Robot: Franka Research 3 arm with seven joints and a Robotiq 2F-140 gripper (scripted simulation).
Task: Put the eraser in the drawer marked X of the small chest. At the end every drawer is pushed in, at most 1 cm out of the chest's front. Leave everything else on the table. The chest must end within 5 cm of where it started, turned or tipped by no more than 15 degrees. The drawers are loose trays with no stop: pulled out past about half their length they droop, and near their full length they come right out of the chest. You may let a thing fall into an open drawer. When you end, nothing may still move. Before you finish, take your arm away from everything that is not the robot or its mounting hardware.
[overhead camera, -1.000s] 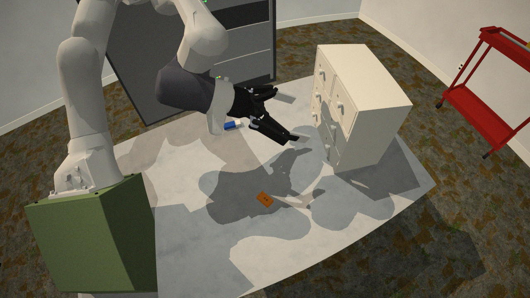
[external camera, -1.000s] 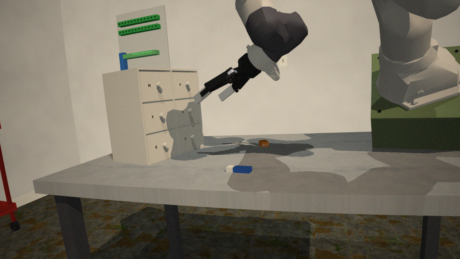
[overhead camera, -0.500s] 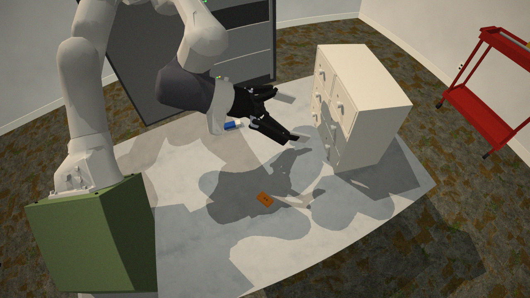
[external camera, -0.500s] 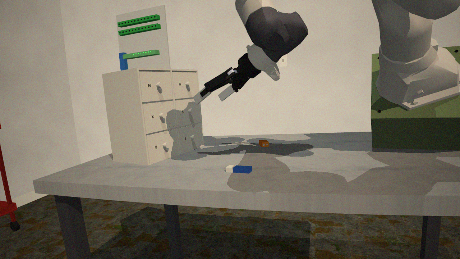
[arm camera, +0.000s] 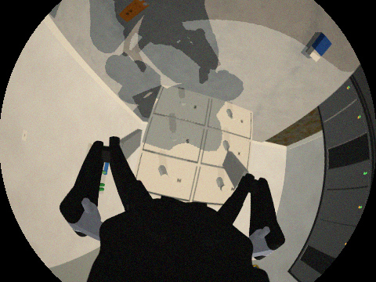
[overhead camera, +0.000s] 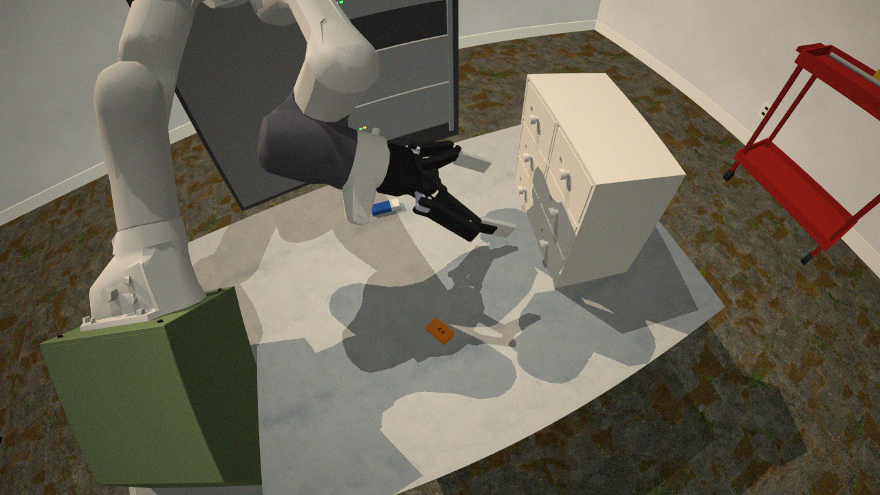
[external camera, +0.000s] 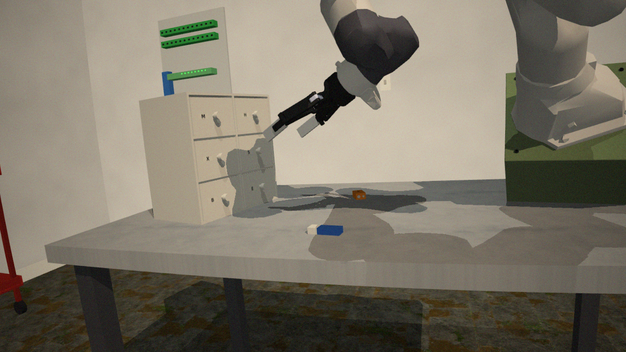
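Note:
The blue and white eraser [overhead camera: 386, 207] lies flat on the table, apart from the chest; it also shows in the exterior view [external camera: 324, 229] and the wrist view [arm camera: 318, 46]. The cream chest [overhead camera: 590, 172] [external camera: 205, 155] [arm camera: 196, 146] stands upright with all drawers pushed in. The drawer marked X [external camera: 209, 158] is in the middle row, left column in the exterior view. My gripper [overhead camera: 489, 194] [external camera: 286, 131] [arm camera: 183, 148] is open and empty. It hangs in the air a short way in front of the chest's upper drawers, pointing at them.
A small orange block [overhead camera: 439, 330] [external camera: 358, 194] lies on the table roughly in the middle. The green robot base [overhead camera: 153, 388] stands at the table's corner. A dark cabinet [overhead camera: 344, 73] and a red cart [overhead camera: 812, 153] stand off the table.

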